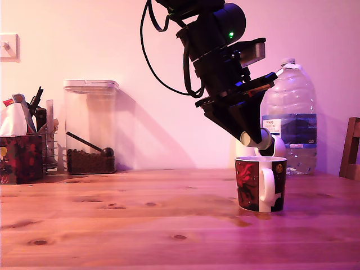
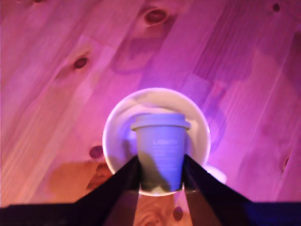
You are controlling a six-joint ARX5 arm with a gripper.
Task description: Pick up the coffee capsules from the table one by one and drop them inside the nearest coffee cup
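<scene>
Jaws closed on small pale cream capsule (image 2: 161, 150), poised directly above dark floral mug with white rim (image 1: 247, 185) on pine desk (image 1: 140, 225). Recommend: confirm centring over mouth, then release cleanly.

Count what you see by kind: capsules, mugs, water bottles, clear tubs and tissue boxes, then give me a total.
capsule: 1
mug: 1
water bottle: 1
clear tub: 1
tissue box: 1
Total: 5

Gripper (image 2: 161, 162) clamping pale capsule (image 2: 160, 141), centred over open cup (image 2: 116, 132) mouth; knotty wooden table (image 2: 56, 84) around.
</scene>
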